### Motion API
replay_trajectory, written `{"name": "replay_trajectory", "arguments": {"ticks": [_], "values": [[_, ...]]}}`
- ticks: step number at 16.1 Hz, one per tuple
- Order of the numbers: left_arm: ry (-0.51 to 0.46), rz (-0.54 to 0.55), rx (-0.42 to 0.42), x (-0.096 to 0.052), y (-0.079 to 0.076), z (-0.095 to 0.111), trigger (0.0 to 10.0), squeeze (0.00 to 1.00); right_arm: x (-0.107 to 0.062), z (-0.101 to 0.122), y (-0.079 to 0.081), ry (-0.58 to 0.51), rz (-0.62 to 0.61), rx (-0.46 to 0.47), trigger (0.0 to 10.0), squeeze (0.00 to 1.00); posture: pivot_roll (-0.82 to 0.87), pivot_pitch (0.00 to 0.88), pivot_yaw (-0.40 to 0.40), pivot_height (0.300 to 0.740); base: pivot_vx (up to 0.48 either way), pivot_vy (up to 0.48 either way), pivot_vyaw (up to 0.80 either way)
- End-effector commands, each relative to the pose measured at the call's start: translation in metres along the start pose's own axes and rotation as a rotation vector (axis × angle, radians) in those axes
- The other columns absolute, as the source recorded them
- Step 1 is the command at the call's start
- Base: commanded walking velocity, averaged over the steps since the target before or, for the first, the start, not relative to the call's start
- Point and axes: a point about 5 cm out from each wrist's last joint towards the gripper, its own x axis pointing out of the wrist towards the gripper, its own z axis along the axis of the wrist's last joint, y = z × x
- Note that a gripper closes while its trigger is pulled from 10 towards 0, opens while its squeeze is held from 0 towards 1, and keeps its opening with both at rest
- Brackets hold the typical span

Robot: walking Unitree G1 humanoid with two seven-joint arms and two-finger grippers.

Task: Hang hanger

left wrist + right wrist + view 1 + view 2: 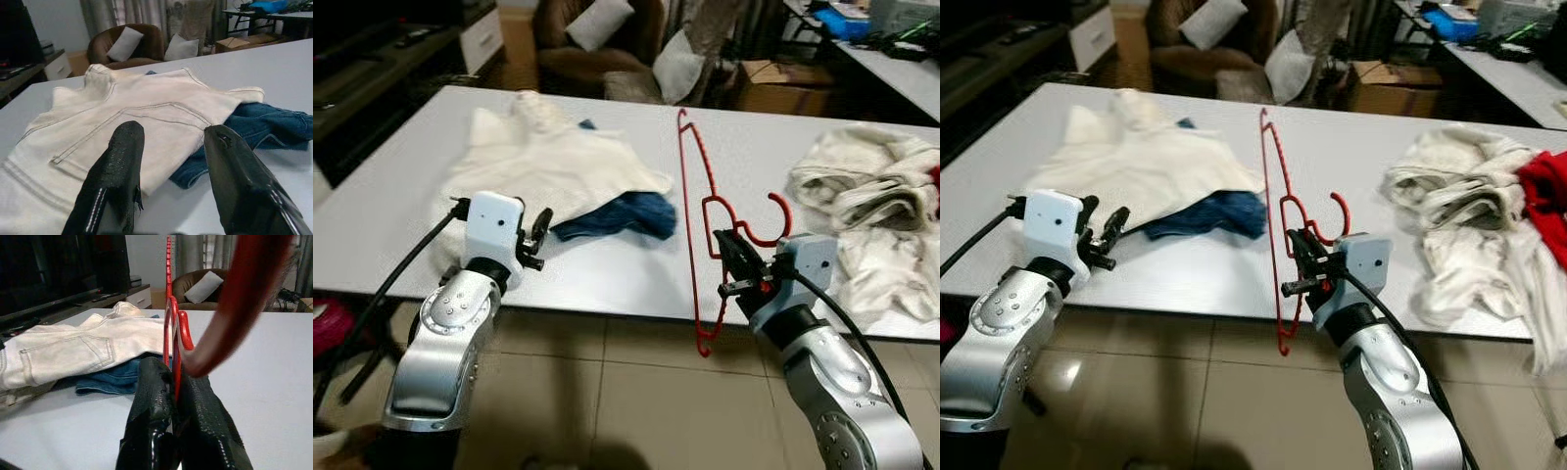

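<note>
Holding the red hanger [690,196] in closed jaws, the right gripper [736,266] has it upright over the tabletop's [607,269] near edge; the left gripper [534,238] waits, jaws wide. Next: carrying it to a rail.

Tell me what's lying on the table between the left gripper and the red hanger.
In the left eye view, a blue denim garment, partly under the cream trousers, lies between the left gripper and the red hanger.

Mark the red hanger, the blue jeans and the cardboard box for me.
red hanger [687,186]: left eye view, on its long straight bar above the table.
blue jeans [626,216]: left eye view, on the bunched denim showing beside the cream garment.
cardboard box [771,80]: left eye view, on its top flap behind the table.
</note>
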Motion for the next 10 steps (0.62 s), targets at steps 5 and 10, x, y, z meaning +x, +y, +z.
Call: {"name": "replay_trajectory", "arguments": {"ticks": [5,10], "values": [[0.005,-0.032,-0.012,0.0060,-0.0062,0.0015,10.0,0.00,-0.0017,0.0029,-0.0073,-0.017,-0.053,0.012,10.0,0.00,-0.11,0.000,0.013,0.740,0.000,-0.048,0.00],[0.014,-0.022,-0.021,0.0073,-0.0056,0.0000,10.0,0.00,0.0006,0.0037,-0.0097,-0.017,-0.067,0.015,10.0,0.00,-0.11,0.000,0.015,0.740,0.000,0.000,0.00]]}}
